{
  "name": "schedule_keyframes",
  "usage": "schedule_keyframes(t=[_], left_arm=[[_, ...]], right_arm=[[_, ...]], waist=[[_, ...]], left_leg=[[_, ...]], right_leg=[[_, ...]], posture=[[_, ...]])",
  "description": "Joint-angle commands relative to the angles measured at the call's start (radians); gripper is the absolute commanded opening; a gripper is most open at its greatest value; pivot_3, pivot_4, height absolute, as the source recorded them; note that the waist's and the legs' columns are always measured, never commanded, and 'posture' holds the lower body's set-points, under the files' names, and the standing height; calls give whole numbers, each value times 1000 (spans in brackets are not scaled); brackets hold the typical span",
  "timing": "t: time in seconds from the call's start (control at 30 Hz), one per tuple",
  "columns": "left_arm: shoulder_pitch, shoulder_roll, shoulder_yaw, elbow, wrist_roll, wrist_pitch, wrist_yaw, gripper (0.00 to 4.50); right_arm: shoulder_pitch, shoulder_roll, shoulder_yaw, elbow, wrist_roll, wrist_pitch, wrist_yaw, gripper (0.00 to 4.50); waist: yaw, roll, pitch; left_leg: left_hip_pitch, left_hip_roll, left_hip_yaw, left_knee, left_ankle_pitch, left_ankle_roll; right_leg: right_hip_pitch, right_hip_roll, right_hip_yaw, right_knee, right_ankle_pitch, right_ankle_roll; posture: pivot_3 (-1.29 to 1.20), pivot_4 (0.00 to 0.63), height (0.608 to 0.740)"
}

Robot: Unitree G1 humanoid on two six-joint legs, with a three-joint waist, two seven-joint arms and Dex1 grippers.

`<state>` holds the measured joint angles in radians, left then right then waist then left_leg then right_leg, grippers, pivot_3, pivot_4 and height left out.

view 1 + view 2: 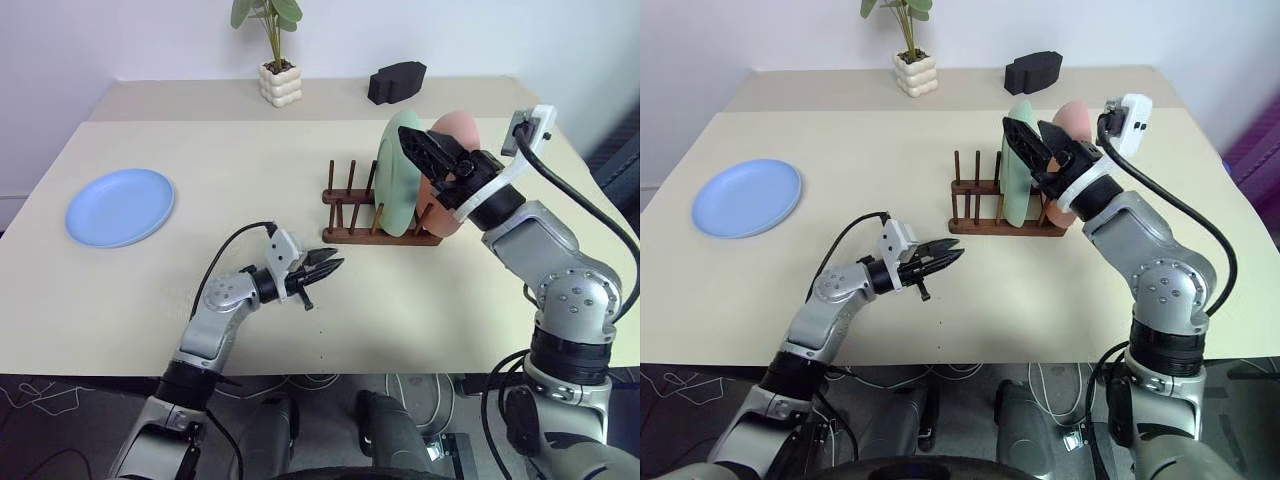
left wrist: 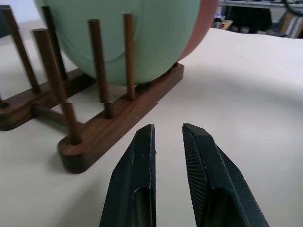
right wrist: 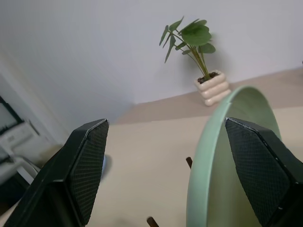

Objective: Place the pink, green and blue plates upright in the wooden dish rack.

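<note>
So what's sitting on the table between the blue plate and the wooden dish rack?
Nothing: in the left eye view, bare table runs from the blue plate to the wooden dish rack.

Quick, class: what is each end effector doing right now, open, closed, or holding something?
Left end effector: nearly closed, a narrow gap between the fingers, holding nothing.
Right end effector: open wide around the green plate's rim, not gripping it.

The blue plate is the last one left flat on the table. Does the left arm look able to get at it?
Probably yes: the round light-blue plate lies alone on the beige table, bare surface between it and the left claw. It sits far out, so reach may be a stretch.
</note>
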<state>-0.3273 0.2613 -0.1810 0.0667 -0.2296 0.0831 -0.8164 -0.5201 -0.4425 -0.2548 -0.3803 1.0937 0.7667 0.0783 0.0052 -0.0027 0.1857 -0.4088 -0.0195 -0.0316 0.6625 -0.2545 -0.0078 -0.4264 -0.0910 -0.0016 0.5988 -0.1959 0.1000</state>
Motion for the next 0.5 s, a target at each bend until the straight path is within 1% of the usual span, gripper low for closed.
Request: schedule_keyframes(t=[0.03,0.13,0.17,0.2,0.27,0.33,0.37,0.43,0.5], left_arm=[[4,20,39,-60,-27,2,5,933],[3,40,96,-80,-92,78,7,933],[1,52,128,-90,-116,101,14,933],[-11,65,175,-92,-153,152,37,1167],[-45,91,259,-72,-183,208,104,1799],[-81,113,321,-40,-178,218,166,2735],[-91,118,338,-32,-176,220,183,3281],[-148,158,400,24,-125,219,288,4391],[-215,204,465,100,-63,226,439,4458]], right_arm=[[-16,-94,-1,-89,-58,-3,54,3967],[-11,-193,7,-113,-158,-42,128,3967],[-9,-251,33,-124,-247,-93,181,3967],[-12,-299,56,-131,-316,-132,230,4003],[-31,-350,108,-139,-405,-194,303,4021],[-53,-364,171,-147,-467,-231,355,4021],[-59,-365,191,-148,-492,-245,374,4021],[-91,-334,269,-150,-537,-269,416,4021],[-121,-299,345,-139,-592,-296,451,4021]], waist=[[1,0,0],[2,0,0],[2,0,0],[1,0,0],[-2,-1,1],[-8,-1,1],[-11,-1,1],[-15,-2,2],[-20,-6,4]], left_leg=[[0,0,0,0,0,0],[0,0,0,0,0,0],[0,0,0,0,0,0],[-1,0,0,0,0,0],[-1,0,0,0,0,0],[-1,1,0,0,0,0],[0,1,0,0,0,0],[-1,1,-1,0,0,0],[0,1,-1,0,0,0]], right_leg=[[0,0,0,0,0,0],[0,0,0,-1,0,0],[0,0,0,-1,0,0],[0,0,0,-1,0,0],[-1,0,-1,-1,0,0],[-1,2,-1,-1,-2,3],[-1,2,-1,-1,-2,4],[-1,2,-1,-1,-2,4],[-1,2,-1,0,-1,2]], posture=[[0,150,737],[0,150,737],[0,150,737],[0,150,737],[0,150,737],[0,150,737],[0,150,737],[0,150,737],[0,150,737]])
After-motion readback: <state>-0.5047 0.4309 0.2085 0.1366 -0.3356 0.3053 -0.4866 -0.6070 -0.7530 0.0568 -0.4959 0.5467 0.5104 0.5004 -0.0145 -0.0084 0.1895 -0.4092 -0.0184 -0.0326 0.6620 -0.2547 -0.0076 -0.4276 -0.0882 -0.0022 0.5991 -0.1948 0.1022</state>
